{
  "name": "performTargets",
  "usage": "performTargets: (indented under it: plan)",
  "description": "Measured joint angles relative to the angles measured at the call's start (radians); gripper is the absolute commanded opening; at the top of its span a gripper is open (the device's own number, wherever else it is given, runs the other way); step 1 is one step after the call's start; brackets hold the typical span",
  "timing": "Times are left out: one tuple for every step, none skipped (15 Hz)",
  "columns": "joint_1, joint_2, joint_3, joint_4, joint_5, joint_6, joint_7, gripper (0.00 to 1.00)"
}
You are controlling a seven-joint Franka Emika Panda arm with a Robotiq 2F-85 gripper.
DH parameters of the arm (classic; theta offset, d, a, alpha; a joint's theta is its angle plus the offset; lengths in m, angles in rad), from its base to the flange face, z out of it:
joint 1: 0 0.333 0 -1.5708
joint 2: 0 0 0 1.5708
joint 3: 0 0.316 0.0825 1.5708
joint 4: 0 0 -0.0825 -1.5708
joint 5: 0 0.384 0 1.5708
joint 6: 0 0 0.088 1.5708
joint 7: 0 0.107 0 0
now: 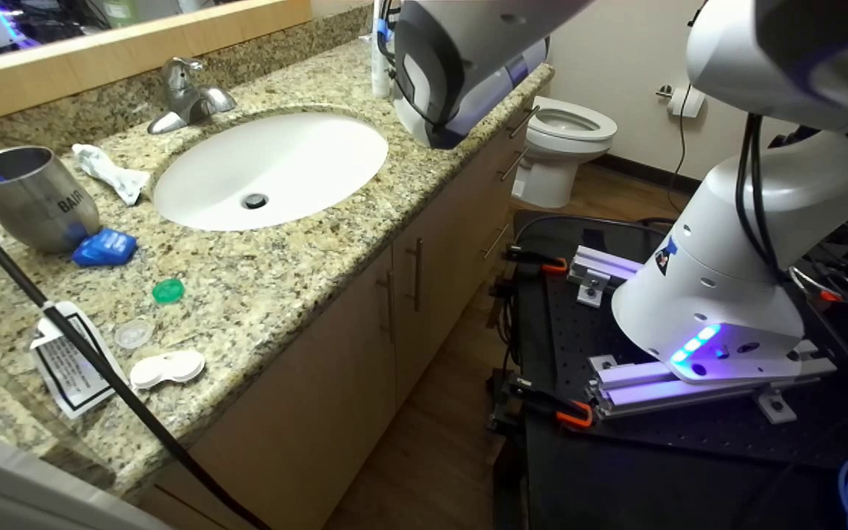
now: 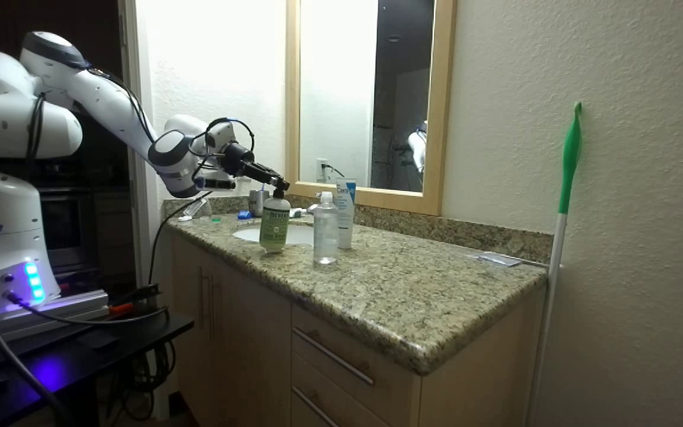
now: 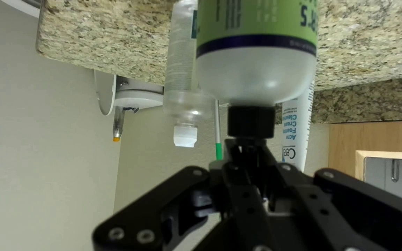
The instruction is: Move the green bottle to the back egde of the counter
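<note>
The green bottle point(image 2: 274, 226) has a green label, a pale, translucent body and a black cap. In an exterior view it is nearly upright, slightly tilted, over the front part of the speckled granite counter point(image 2: 389, 284). I cannot tell whether its base touches the counter. My gripper point(image 2: 282, 184) is at its top, shut on the black cap. In the wrist view, which stands upside down, the bottle point(image 3: 257, 69) is held by the gripper's fingertips point(image 3: 246, 150). The counter point(image 1: 284, 258) also shows in an exterior view where the arm hides the bottle and gripper.
A clear bottle point(image 2: 325, 231) and a white tube point(image 2: 346, 216) stand close beside the green bottle. The white oval sink point(image 1: 277, 169) is near it, with the faucet point(image 1: 188, 96) behind. A metal cup point(image 1: 41, 199) and small items lie at the far end. The mirror point(image 2: 371, 95) hangs above the backsplash.
</note>
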Motion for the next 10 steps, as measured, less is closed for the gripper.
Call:
performTargets:
  plan:
    - [0.007, -0.001, 0.000, 0.000, 0.000, -0.013, 0.016, 0.04]
    - [0.013, -0.002, 0.000, 0.000, 0.000, -0.024, 0.029, 0.04]
    - [0.019, -0.003, 0.000, 0.000, -0.001, -0.034, 0.039, 0.04]
    - [0.022, -0.006, 0.000, 0.000, -0.001, -0.037, 0.046, 0.04]
    - [0.025, -0.011, 0.000, 0.000, -0.001, -0.040, 0.053, 0.04]
    - [0.028, -0.016, 0.000, 0.000, -0.002, -0.043, 0.059, 0.04]
    - [0.030, -0.020, 0.000, 0.000, -0.003, -0.048, 0.063, 0.04]
    - [0.033, -0.024, 0.000, 0.000, -0.003, -0.051, 0.067, 0.39]
    - [0.034, -0.025, 0.000, 0.000, -0.004, -0.053, 0.069, 0.41]
    - [0.036, -0.027, -0.003, 0.000, -0.009, -0.059, 0.069, 0.46]
